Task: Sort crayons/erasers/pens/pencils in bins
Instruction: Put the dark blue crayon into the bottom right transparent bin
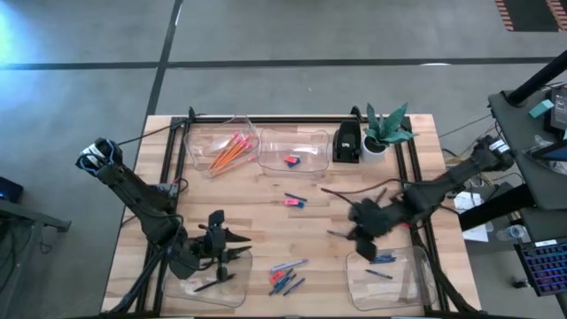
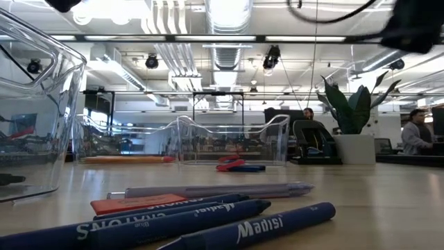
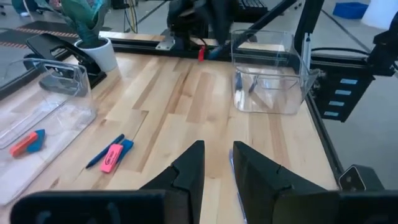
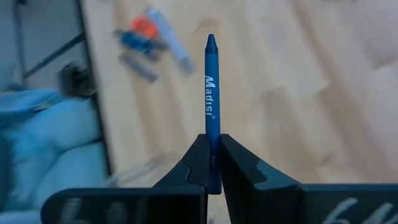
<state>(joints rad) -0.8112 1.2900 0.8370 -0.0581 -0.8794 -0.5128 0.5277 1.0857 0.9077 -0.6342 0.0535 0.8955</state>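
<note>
Right gripper [image 4: 211, 163] clamps the blue crayon [image 4: 211, 99] by its butt end. Light, stiff, waxy; probably brittle. Left gripper [image 3: 216, 163] waits, fingers apart.

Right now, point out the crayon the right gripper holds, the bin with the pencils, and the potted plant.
blue crayon [image 4: 211, 93]: right wrist view, on its printed label, above the fingers.
pencil bin [image 1: 197, 135]: high view, on its clear rim.
potted plant [image 1: 387, 126]: high view, on its green leaves.

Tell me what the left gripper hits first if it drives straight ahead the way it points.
Probably the clear bin across the table; the bare wood between looks free. The left gripper aims slightly beside it, so depth leaves this uncertain.
</note>
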